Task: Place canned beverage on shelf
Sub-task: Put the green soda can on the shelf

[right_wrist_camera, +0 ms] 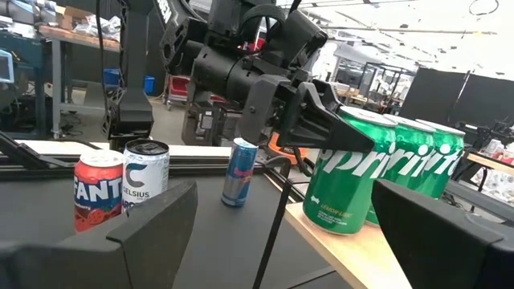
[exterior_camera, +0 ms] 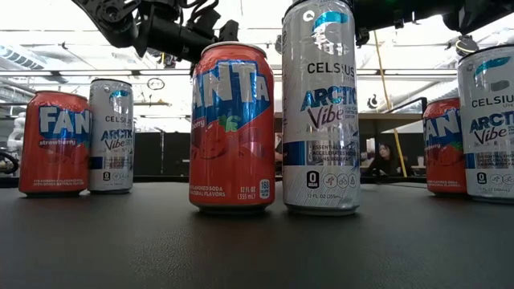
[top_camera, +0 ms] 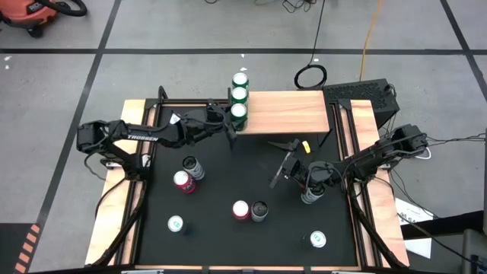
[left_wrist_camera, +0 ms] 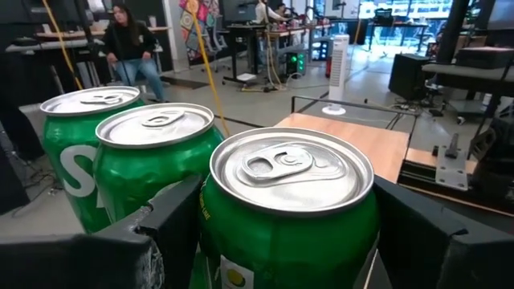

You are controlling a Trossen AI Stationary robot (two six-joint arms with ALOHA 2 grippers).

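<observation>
The shelf [top_camera: 293, 112], a light-wood plank on thin black legs, stands at the far middle of the table. Three green Sprite cans stand in a row along its left end; the two farther ones [top_camera: 240, 79] [top_camera: 240, 95] rest on their bases. My left gripper [top_camera: 236, 120] reaches in level from the table's left and is shut on the nearest can [top_camera: 239, 113] [left_wrist_camera: 289, 209]. My right gripper [top_camera: 283, 166] hovers open over the mat, near the shelf's front, with nothing between its fingers [right_wrist_camera: 152, 233]. My left gripper pinches the nearest Sprite can between its two fingers [left_wrist_camera: 165, 229], on opposite sides of its upper wall [left_wrist_camera: 207, 221], just under the rim. The fingers come level from the table's left. The can is upright, its base at the plank's left front corner [right_wrist_camera: 331, 229].
Several more cans stand on the black mat: a Fanta [top_camera: 183, 181] and a Celsius [top_camera: 192, 168] at the left, a pair [top_camera: 249, 211] in the middle, single ones [top_camera: 175, 224] [top_camera: 317, 240] near the front. A small blue can [right_wrist_camera: 239, 172] stands beyond. Most of the plank's right part lies bare.
</observation>
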